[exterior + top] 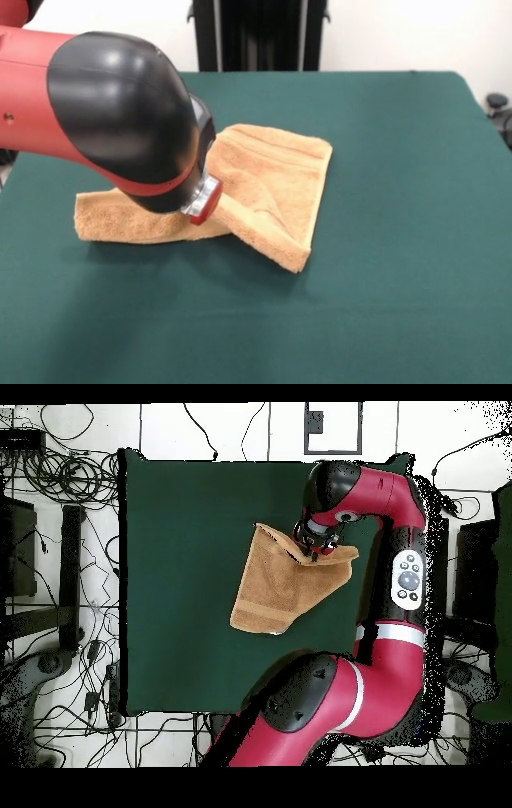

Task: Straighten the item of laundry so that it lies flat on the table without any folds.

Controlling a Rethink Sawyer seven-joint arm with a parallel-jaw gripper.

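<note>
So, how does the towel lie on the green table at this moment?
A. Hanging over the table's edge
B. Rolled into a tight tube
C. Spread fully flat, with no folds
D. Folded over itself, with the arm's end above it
D: the towel is doubled over itself in layers on the table, well inside its edges, and the arm's end comes down over the folded part in both views.

The towel (264, 188) lies folded over itself and is the only thing on the table (400, 304). Around it, green cloth runs bare to every table edge, widest on the side away from the arm (385, 674). The arm's bulky black wrist (120, 112) hangs low beside one end of the towel, blocking approach there; the hand (312, 549) sits above the towel's edge.
</note>
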